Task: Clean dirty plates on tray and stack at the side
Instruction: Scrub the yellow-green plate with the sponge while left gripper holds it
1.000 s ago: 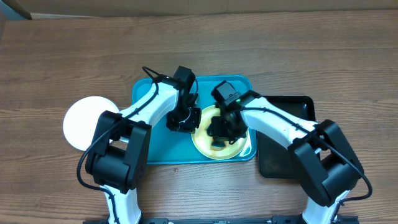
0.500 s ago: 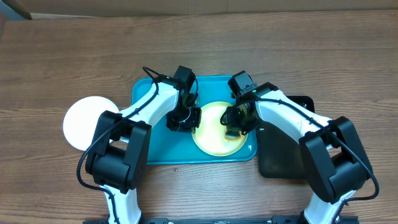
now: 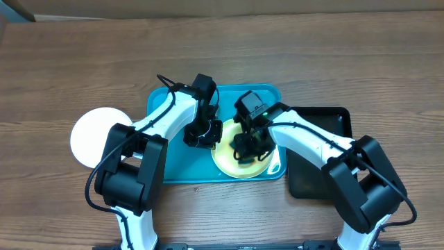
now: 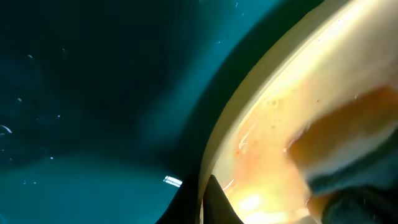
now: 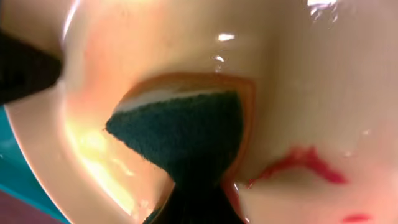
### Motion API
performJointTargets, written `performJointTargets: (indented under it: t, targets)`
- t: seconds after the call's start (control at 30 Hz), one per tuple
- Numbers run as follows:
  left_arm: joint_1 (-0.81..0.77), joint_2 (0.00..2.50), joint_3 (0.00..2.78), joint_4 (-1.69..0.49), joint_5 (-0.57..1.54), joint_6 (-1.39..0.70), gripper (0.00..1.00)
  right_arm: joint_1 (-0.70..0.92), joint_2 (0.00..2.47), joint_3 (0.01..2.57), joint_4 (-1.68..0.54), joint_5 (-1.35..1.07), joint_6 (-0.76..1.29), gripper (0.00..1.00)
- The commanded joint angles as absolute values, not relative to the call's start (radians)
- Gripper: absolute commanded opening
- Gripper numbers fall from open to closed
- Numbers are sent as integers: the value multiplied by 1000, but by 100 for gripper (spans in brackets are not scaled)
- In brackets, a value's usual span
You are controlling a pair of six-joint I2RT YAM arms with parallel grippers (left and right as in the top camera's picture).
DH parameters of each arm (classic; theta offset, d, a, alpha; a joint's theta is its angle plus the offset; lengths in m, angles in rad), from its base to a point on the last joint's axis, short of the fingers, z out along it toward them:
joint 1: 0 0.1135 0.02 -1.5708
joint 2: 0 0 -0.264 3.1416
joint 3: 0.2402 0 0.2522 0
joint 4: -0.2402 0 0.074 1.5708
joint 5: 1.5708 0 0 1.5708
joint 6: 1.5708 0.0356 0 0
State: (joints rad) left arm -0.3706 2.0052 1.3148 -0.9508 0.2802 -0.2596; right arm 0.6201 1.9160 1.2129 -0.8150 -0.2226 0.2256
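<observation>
Already, toward the desk's left edge, one white plate (image 3: 97, 135) is lying bare on the wood, looking clean and well apart from the work. Beside it, midway between the left and right edges, the tray (image 3: 163, 170) is carrying the yellow-green plate (image 3: 236, 171) in its right half.

The left gripper (image 3: 200, 137) is sitting at that plate's left rim. In its wrist view the jaws seem to be pinching the rim between them, which is steadying the plate.

The right gripper (image 3: 246, 149) is gripping a green sponge (image 5: 180, 130), its jaws clamped on it, and is pressing it flat onto the plate's floor. A red sauce smear (image 5: 305, 163) is showing just beside the sponge, not yet wiped.

To do this well, the sponge probably needs to stay flat and sweep across that smear with firm, even pressure. The left grip should be holding the rim down so the plate neither slides nor tips.

Toward the right edge, a black tray (image 3: 326, 121) is lying against the turquoise one.
</observation>
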Motion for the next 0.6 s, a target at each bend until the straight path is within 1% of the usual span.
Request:
performJointTargets:
  t: [0.0,0.23,0.43,0.57]
  targets:
    - [-376,2040,1293,-945,252,-251,4,596,1911,1247,-904,-139,207,4]
    - [-376,2040,1293,-946,252,-251,4,517,1827,1346,-950,-112,212,4]
    - [-376,2040,1293,-946,252,-251,4,505,1827,1334,-953,-113,208,4]
    - [-376,2040,1293,-946,252,-251,4,516,1829,1279,-904,-117,210,4]
